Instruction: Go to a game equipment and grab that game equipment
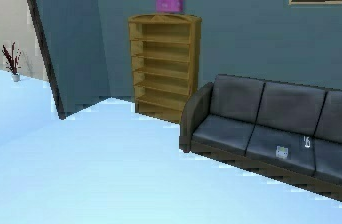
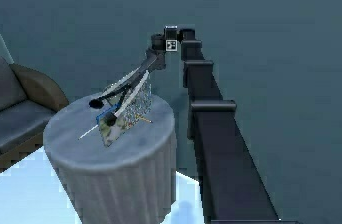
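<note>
A flat, straight-edged panel (image 2: 127, 108) with a speckled, patterned surface rests tilted on a round grey ribbed table (image 2: 119, 185) in the arm side view. The dark arm (image 2: 214, 130) rises from the bottom edge and ends at two white marker squares. Left of them, the gripper (image 2: 112, 97) reaches down to the speckled panel. With the table top right behind it, I cannot tell whether the gripper holds anything.
A dark sofa (image 1: 269, 125) stands along the blue wall at the forward view's right, with small pale items (image 1: 282, 152) on its seat; a sofa end (image 2: 9, 105) is left of the round table. A wooden bookshelf (image 1: 164, 65) stands beside the sofa. A potted plant (image 1: 13, 62) is far left. Pale floor lies ahead.
</note>
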